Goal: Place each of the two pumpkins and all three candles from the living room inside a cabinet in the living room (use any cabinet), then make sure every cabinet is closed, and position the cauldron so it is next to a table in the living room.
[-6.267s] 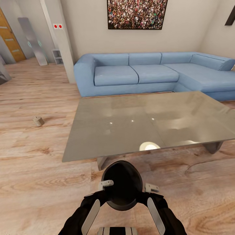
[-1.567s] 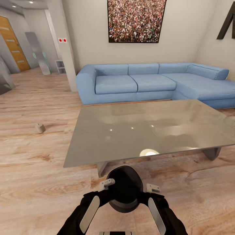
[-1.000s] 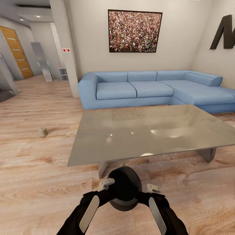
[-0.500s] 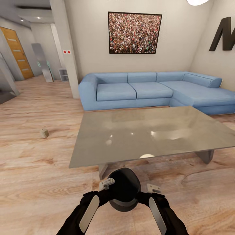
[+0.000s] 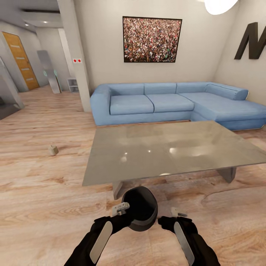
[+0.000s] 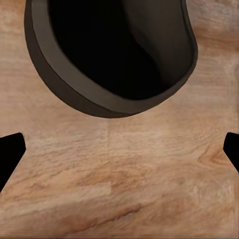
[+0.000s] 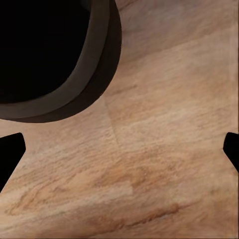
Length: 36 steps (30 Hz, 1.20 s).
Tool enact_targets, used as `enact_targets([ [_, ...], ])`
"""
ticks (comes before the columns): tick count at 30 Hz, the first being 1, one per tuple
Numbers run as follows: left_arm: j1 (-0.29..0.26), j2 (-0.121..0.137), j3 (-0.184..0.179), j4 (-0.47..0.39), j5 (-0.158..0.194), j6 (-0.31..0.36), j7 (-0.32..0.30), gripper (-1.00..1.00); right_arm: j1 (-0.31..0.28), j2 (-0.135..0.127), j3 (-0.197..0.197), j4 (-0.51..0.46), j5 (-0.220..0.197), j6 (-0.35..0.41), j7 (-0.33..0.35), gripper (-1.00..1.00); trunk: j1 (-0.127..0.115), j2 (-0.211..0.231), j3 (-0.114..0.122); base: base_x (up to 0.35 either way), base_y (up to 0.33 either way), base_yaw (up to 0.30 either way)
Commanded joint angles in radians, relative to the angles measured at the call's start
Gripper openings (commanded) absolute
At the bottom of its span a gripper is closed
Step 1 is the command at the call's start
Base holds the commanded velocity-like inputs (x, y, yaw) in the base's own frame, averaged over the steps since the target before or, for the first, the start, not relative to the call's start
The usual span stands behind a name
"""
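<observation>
The dark grey cauldron (image 5: 140,209) sits on the wood floor just in front of the near edge of the glossy grey table (image 5: 166,147), by its left slab leg. My left gripper (image 5: 121,208) stands open at the cauldron's left rim. In the left wrist view the cauldron (image 6: 109,55) lies ahead of the spread left gripper (image 6: 119,149). My right gripper (image 5: 177,214) is open and a little apart from the pot's right side; in the right wrist view the cauldron (image 7: 55,55) is clear of the right gripper (image 7: 119,149). One beige candle (image 5: 53,150) lies on the floor far left of the table.
A blue corner sofa (image 5: 166,101) runs behind the table along the back wall. A white pillar (image 5: 75,55) stands left of the sofa, with a hallway and an orange door (image 5: 20,61) beyond. Wood floor (image 5: 37,207) spreads to my left.
My right gripper has drawn away to the right, off the cauldron's side. The cauldron now stands free of both grippers. The head camera has tilted up and shifted a little.
</observation>
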State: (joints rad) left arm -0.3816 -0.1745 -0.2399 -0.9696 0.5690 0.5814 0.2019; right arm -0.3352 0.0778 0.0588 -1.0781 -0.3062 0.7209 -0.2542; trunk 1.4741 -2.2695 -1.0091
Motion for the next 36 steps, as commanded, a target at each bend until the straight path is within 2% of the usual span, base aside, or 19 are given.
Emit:
enact_targets([
  [1,0.0,0.0,-0.001,-0.001,0.011,0.006,0.029,1.0,0.002,-0.008,-0.01,-0.011,-0.011,0.017,-0.01,1.0,-0.004,0.007,0.002,-0.006,0.0,0.0],
  [5,0.0,0.0,0.007,0.003,0.007,0.049,0.09,1.0,0.011,-0.017,-0.082,-0.037,-0.011,0.062,-0.011,1.0,-0.019,0.035,0.015,-0.002,0.0,0.0],
  [8,0.0,0.0,0.031,0.005,0.006,0.058,0.109,1.0,0.011,-0.018,-0.108,-0.047,-0.007,0.067,-0.011,1.0,-0.031,0.056,0.024,0.0,0.0,0.0],
  [9,0.0,0.016,0.037,0.006,0.007,0.06,0.113,1.0,0.01,-0.018,-0.115,-0.062,-0.005,0.067,-0.011,1.0,-0.035,0.063,0.027,0.0,0.0,0.0],
  [13,0.0,0.05,0.046,0.026,0.009,0.059,0.117,1.0,0.013,-0.019,-0.12,-0.085,0.0,0.061,-0.012,1.0,-0.05,0.091,0.04,0.0,0.0,0.0],
  [16,0.0,0.076,0.048,0.072,0.009,0.053,0.118,1.0,0.032,-0.019,-0.12,-0.086,0.004,0.055,-0.014,1.0,-0.062,0.112,0.049,0.0,0.0,0.0],
  [18,0.0,0.083,0.047,0.093,0.007,0.049,0.117,1.0,0.049,-0.018,-0.119,-0.081,0.005,0.049,-0.015,1.0,-0.069,0.126,0.056,0.0,0.0,0.0],
  [24,0.0,0.085,0.045,0.141,0.003,0.042,0.117,1.0,0.066,-0.018,-0.117,-0.015,0.006,-0.006,-0.015,1.0,-0.092,0.168,0.074,0.0,0.0,-0.154],
  [25,0.0,0.085,0.045,0.144,0.003,0.034,0.117,1.0,0.066,-0.018,-0.116,-0.002,0.006,-0.012,-0.015,1.0,-0.096,0.175,0.077,0.0,0.0,-0.26],
  [26,0.0,0.085,0.043,0.191,0.004,-0.006,0.117,1.0,0.067,-0.018,-0.11,0.041,0.008,-0.035,-0.013,1.0,-0.1,0.182,0.081,0.0,0.0,-0.278],
  [29,0.0,0.084,0.045,0.229,0.0,-0.016,0.119,1.0,0.067,-0.018,-0.108,0.05,0.008,-0.039,-0.013,1.0,-0.111,0.203,0.09,0.0,0.0,-0.275],
  [36,0.0,0.086,0.045,0.25,-0.002,-0.027,0.121,1.0,0.067,-0.018,-0.108,0.092,0.01,-0.044,-0.014,1.0,-0.138,0.252,0.112,0.0,0.0,-0.213],
])
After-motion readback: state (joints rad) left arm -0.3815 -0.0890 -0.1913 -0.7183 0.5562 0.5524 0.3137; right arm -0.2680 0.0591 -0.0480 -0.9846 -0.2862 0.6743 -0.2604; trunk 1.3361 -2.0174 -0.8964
